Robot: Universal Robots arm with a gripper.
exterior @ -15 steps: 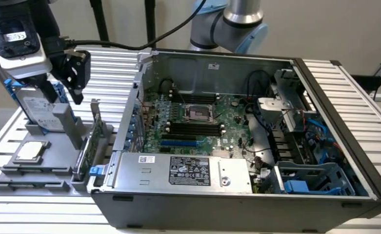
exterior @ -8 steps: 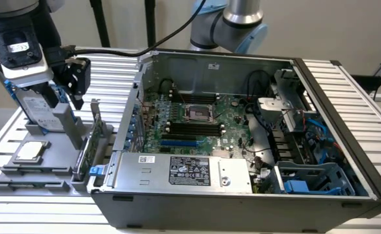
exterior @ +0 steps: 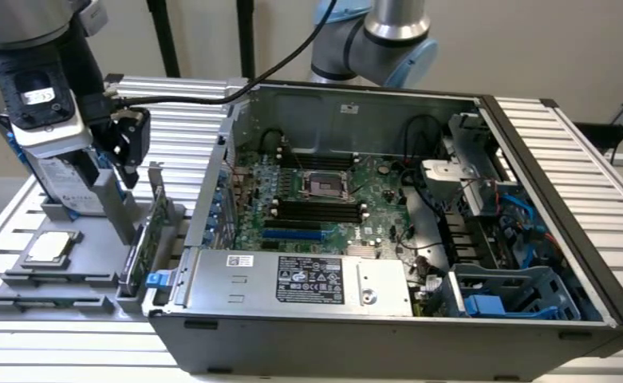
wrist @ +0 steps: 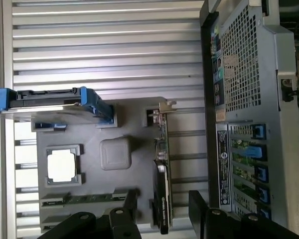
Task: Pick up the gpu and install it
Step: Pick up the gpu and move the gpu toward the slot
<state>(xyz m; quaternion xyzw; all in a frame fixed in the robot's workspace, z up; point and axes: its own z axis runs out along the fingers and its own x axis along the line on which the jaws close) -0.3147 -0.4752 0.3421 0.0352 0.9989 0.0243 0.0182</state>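
Partly hidden: at the exterior view's left, the hard drive (exterior: 72, 187) is standing behind the arm's wrist, with only part of its label face showing.
Cut off: the gripper (exterior: 128, 163) is running out past the wrist picture's edge, so just the ends of its black fingers (wrist: 123, 218) are showing.
Hard to make out: the gpu (exterior: 144, 231) is presenting only a thin green edge in the exterior view, and its cooler face is not readable there.
Masked edge: the motherboard (exterior: 322, 199) is disappearing on its left side behind the perforated rear wall of the computer case (exterior: 396, 343).
Gripper state: the jaws are standing spread wide and are gripping nothing.
Gpu place: it is standing on edge in a slot of the grey tray (wrist: 134, 129), outside the case, with its silver bracket at the end away from the fingers.
Flat neighbour: the CPU chip (exterior: 53, 247) is lying in its own pocket, well apart from the card.
Room at the card: the fingers are still up above the card's level, not down beside its faces.
Room toward the case: a narrow strip of slatted table (wrist: 104, 50) is separating the tray from the case wall.
Room above: the case is lying open on top.
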